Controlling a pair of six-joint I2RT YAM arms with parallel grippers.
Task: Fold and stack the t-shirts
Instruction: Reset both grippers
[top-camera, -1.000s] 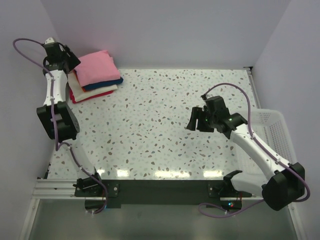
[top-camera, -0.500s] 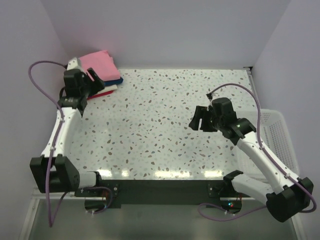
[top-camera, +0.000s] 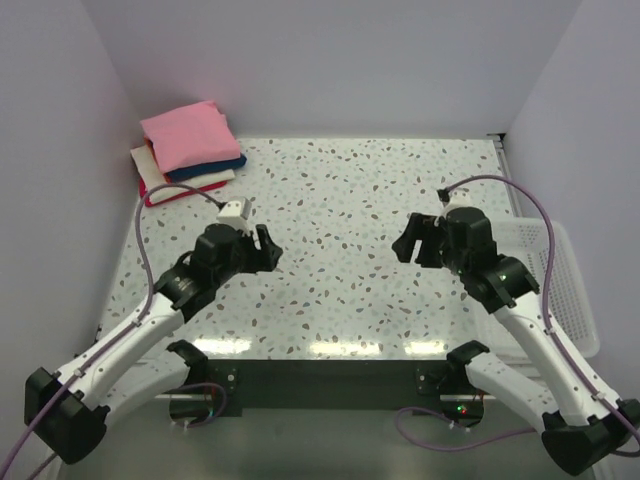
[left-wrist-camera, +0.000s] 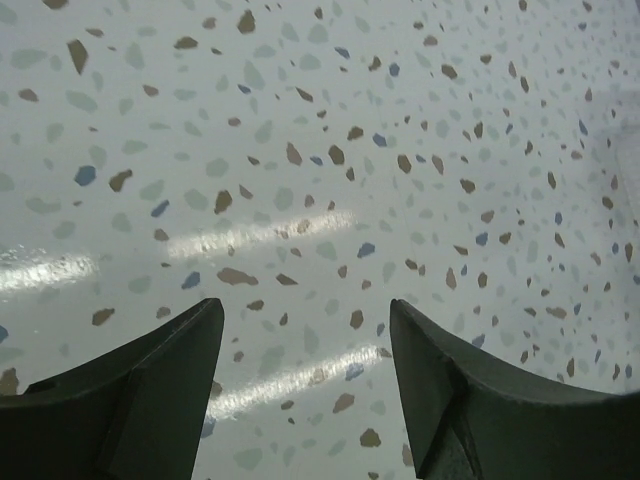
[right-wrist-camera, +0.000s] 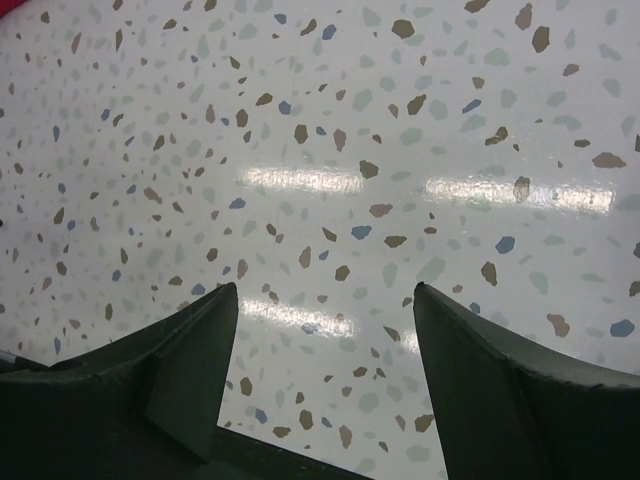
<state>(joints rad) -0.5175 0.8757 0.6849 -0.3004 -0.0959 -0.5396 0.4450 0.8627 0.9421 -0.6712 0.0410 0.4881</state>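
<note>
Stack of t-shirts (top-camera: 188, 160) sits in the far-L corner of the tabletop (top-camera: 340, 190), close to the back wall. Pink tee (top-camera: 185, 135) is on top, navy tee (top-camera: 222, 163) under it, a white tee (top-camera: 212, 179) edge peeks out, and the red tee (top-camera: 165, 198) is at the bottom.

L jaws are spread wide w/ nothing btw them; the L wrist view shows only speckled tabletop. R jaws are the same: wide, empty. Both hover over mid-tabletop, well apart from each other.

From the L jaws the stack lies farther back and to the L, well apart. From the R jaws it's right across the tabletop, so the L arm (top-camera: 150, 320) is clearly nearer. The stack's long axis runs approx L-R, skewed a bit vs the back edge. Nothing stands btw the L jaws and the stack.

White mesh basket (top-camera: 560, 280) sits at the R edge, just beside the R arm (top-camera: 520, 300); we can't tell if anything's in it.

We see no loose tee lying out, so we judge the job done or nearly so. If another tee is due, it'd prob. come from the basket side, w/in the R arm's reach.
</note>
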